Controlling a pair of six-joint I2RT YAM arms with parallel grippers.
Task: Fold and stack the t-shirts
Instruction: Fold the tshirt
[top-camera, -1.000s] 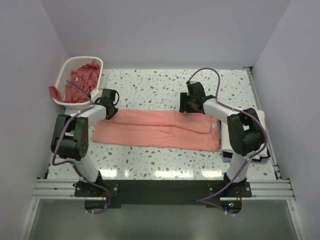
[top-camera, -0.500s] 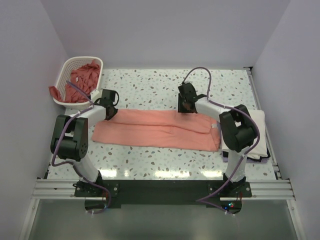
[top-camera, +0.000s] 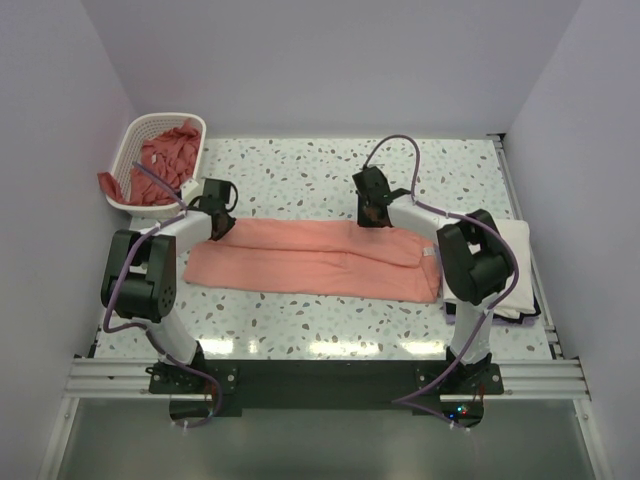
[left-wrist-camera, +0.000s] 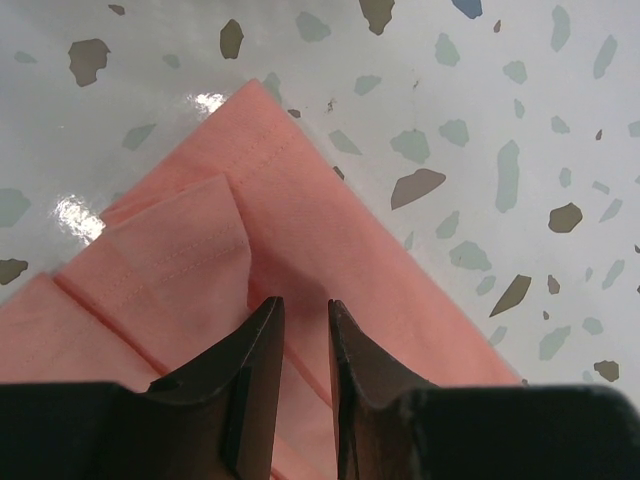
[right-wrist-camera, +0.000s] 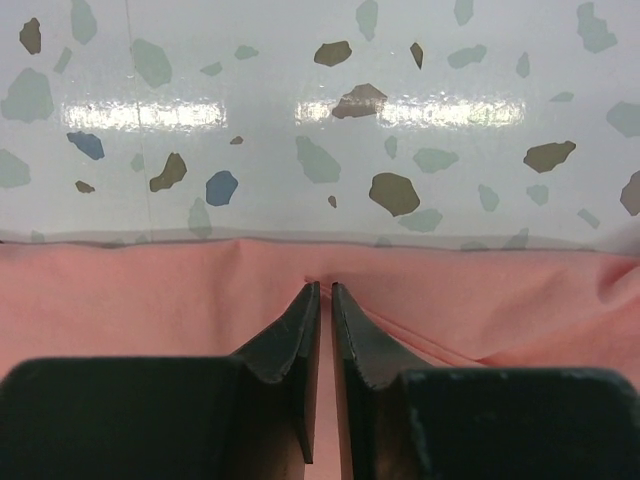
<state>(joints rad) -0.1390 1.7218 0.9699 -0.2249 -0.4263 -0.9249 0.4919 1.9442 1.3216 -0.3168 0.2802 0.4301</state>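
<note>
Salmon-pink cloth t-shirt (top-camera: 310, 260): a long band on the speckled table (top-camera: 300, 170), long axis running left to right across both your arms.
Left gripper (left-wrist-camera: 303, 302): jaws part open over its far-left corner.
Right gripper (right-wrist-camera: 322, 285): pinching the far edge right of the middle (cloth puckers there).

Bright, even overhead light filled the scene, with soft shadows. Glare patches shone on the glossy terrazzo table (top-camera: 300, 175) in all views. Up close, the right gripper's fingers (right-wrist-camera: 290, 350) looked slightly blurred.
</note>
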